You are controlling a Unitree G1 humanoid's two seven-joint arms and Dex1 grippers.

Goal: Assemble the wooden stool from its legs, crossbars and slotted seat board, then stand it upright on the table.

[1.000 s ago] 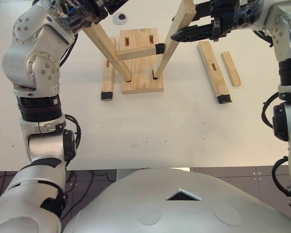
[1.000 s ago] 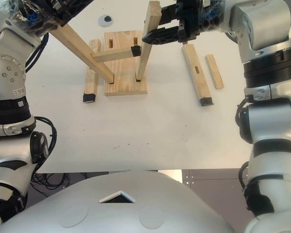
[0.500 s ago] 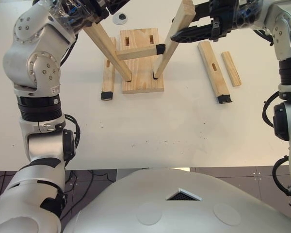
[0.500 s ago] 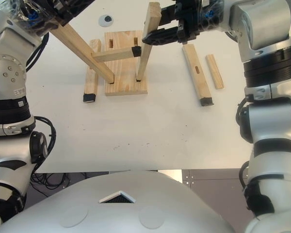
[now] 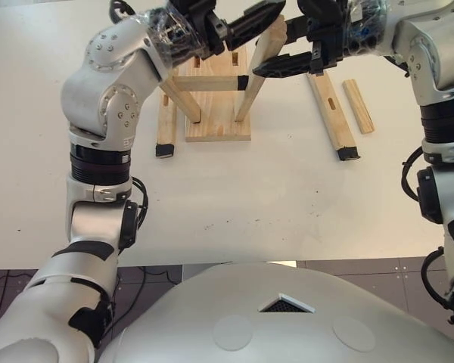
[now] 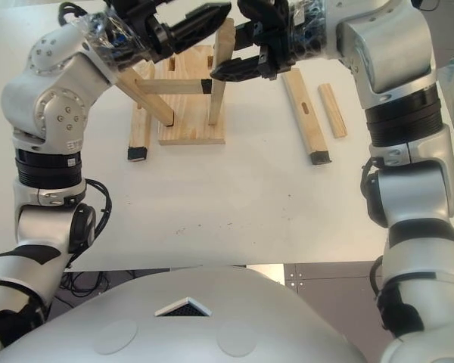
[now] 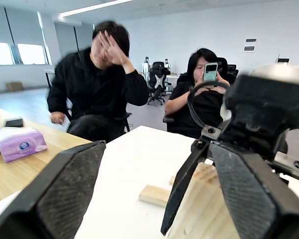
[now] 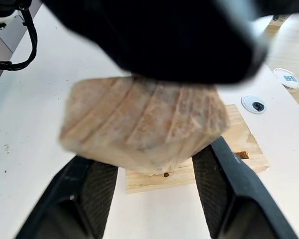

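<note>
While my right hand [image 5: 276, 47] clamps the right leg [image 5: 253, 79] standing in the seat board [image 5: 219, 125], far on the desk [image 5: 250, 197], my left hand [image 7: 154, 164] gapes empty; next, probably, pressing the crossbar [image 5: 208, 82] home.

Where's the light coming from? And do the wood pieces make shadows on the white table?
Left wrist view: a ceiling light strip and windows glow brightly. Left eye view: the table is evenly lit; the seat board and loose leg cast only faint shadows. Right wrist view: the leg end in the right gripper is bright, the fingers dark.
</note>
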